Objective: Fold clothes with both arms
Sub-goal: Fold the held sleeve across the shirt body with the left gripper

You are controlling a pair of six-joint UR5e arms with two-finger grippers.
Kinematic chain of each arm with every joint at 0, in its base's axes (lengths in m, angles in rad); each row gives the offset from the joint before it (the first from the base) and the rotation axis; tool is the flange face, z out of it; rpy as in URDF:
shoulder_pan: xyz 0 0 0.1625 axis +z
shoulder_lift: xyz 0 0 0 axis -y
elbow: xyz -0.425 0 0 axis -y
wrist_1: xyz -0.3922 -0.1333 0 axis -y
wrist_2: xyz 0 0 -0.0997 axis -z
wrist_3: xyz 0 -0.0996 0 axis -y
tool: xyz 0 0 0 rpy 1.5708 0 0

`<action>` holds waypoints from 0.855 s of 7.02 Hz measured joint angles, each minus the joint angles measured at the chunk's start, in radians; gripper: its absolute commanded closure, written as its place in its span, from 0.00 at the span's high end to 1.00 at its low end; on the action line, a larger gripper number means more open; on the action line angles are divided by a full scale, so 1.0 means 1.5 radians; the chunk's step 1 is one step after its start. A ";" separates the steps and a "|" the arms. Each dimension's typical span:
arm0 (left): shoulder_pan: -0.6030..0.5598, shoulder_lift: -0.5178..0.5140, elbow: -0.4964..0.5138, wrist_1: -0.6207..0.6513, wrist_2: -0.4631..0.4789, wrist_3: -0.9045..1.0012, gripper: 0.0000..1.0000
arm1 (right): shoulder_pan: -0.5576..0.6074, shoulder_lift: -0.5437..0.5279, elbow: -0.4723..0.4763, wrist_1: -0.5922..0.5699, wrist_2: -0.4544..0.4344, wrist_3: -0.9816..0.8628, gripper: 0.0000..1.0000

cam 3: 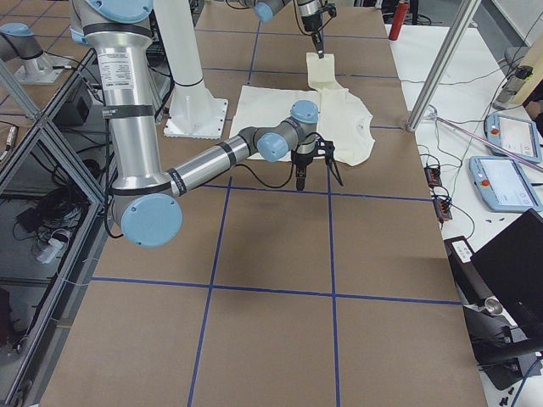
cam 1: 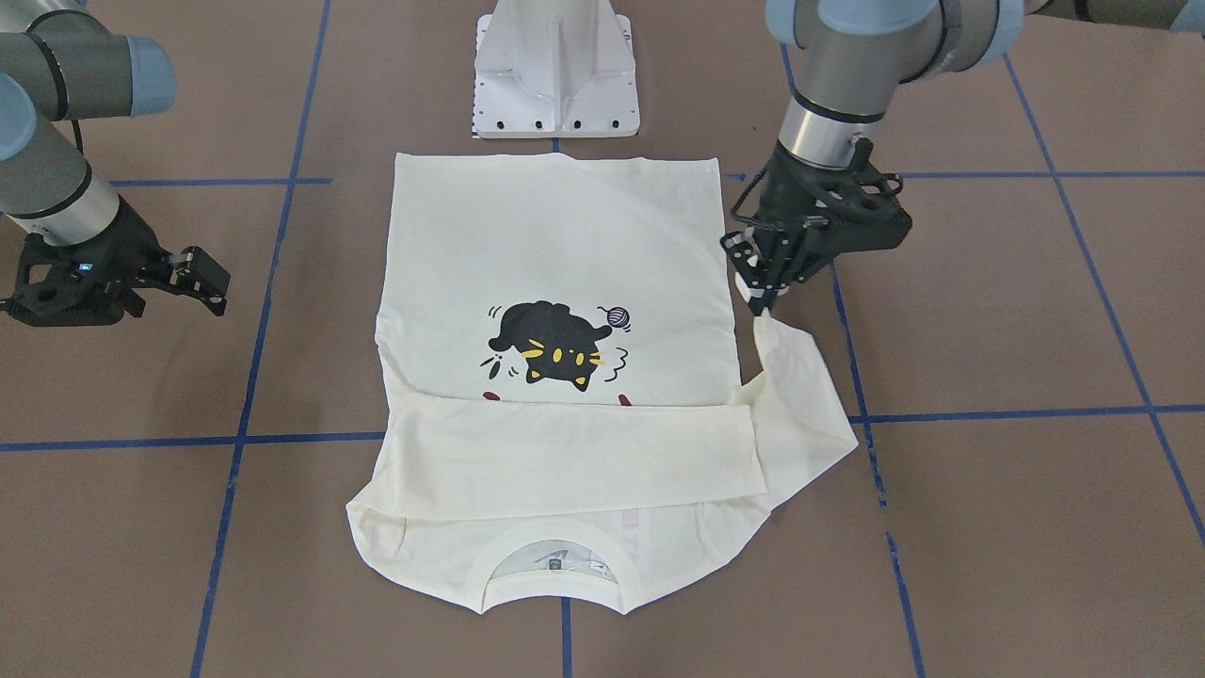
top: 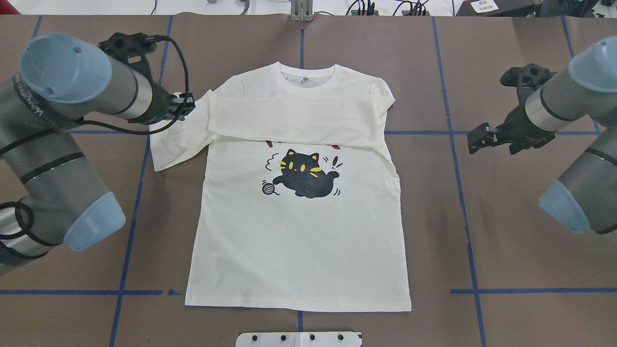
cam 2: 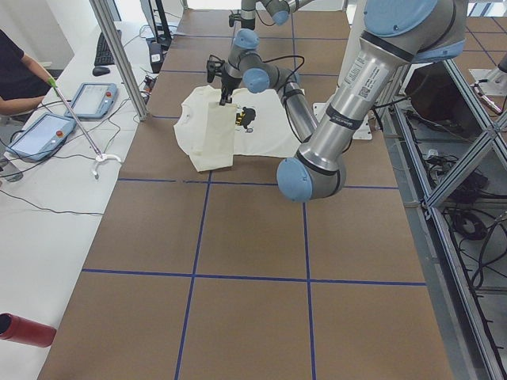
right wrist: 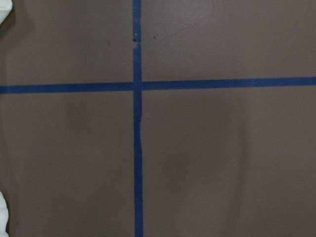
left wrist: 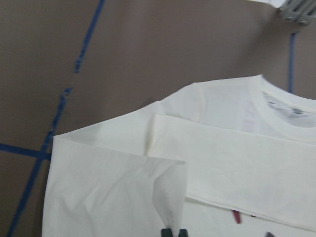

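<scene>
While the left gripper (cam 1: 763,303) is pinched shut on the cuff of the loose sleeve (cam 1: 800,395), the geometry for the fold is simple. T-shirt (top: 299,241) lies flat mid-table, print up, collar (top: 308,72) away from the robot, hem toward its base, so the body's long axis runs straight out from the robot. Loose sleeve comes off the shirt's edge on the robot's left, angled from the shoulder back toward the robot, cuff lifted off the table (top: 506,217) just beside the body's side edge. Other sleeve (top: 294,115) lies flat across the chest, between collar and cat print (top: 303,173), crosswise to that axis. My read: the held cuff has to travel toward the robot's right, across the chest, and land parallel on that sleeve. Left arm is the one on it. Right gripper (cam 1: 209,282) hovers over the table with jaws apart, holding nothing, well off the shirt's opposite side. Risk I'd watch: the sleeve twisting at the shoulder as it swings over.
</scene>
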 measured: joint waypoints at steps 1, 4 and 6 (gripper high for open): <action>0.000 -0.091 0.073 -0.018 -0.004 -0.035 0.00 | -0.001 -0.003 0.002 0.000 0.001 0.001 1.00; 0.015 -0.198 0.279 -0.161 -0.002 -0.114 0.00 | -0.001 0.002 0.002 0.000 0.002 0.002 1.00; 0.055 -0.246 0.401 -0.234 0.024 -0.154 0.77 | -0.003 0.004 0.001 0.000 0.002 0.009 1.00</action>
